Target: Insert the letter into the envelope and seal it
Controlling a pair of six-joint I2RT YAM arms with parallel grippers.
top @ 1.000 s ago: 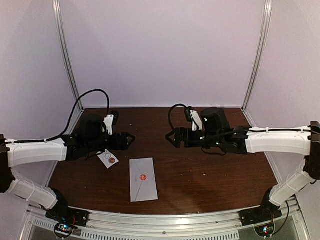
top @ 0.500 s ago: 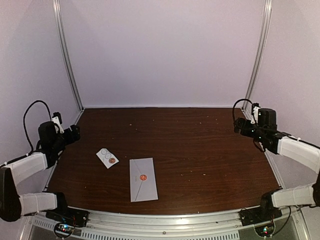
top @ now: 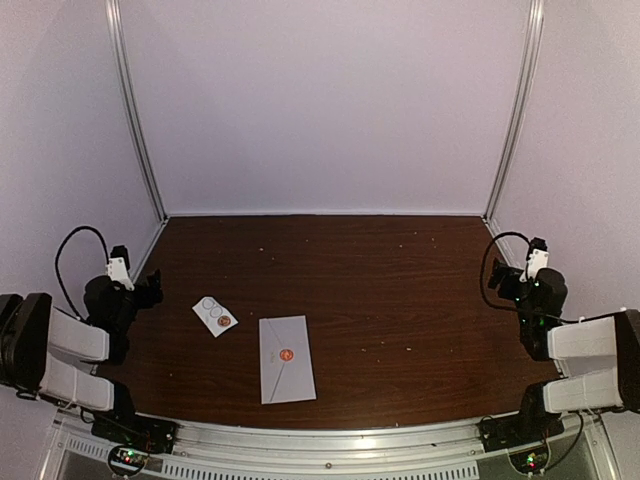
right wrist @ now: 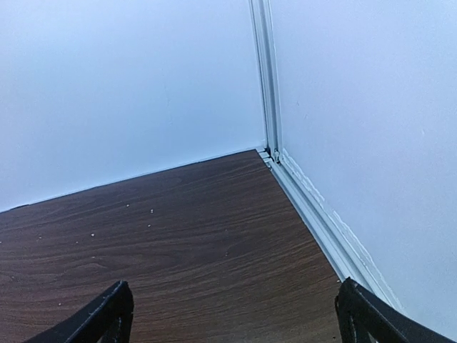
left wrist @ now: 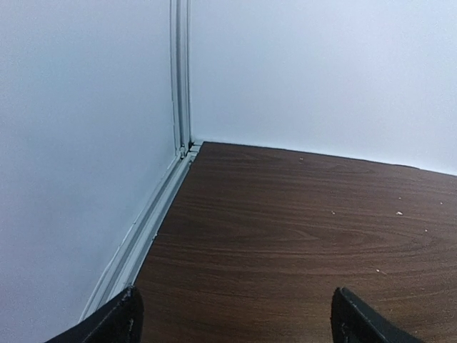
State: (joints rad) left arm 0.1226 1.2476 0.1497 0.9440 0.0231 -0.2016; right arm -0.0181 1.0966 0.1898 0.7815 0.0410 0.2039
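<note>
Envelope (top: 290, 380) noted flat on table (top: 420, 300), red sticker (top: 287, 354) at flap tip. Left tool (left wrist: 235, 318) and right tool (right wrist: 232, 314) seen spread, at opposite table sides.

Both arms have smooth white shells over the long links, the left arm (top: 75, 345) and the right arm (top: 585, 340) alike, with black joints and black wrists. A small white block (top: 118, 268) sits on each wrist, and a thin black cable (top: 59, 260) loops from it. The fingers (left wrist: 121, 321) are matte black wedges. The bases (top: 128, 440) show tiny lights, seemingly red and green.
</note>
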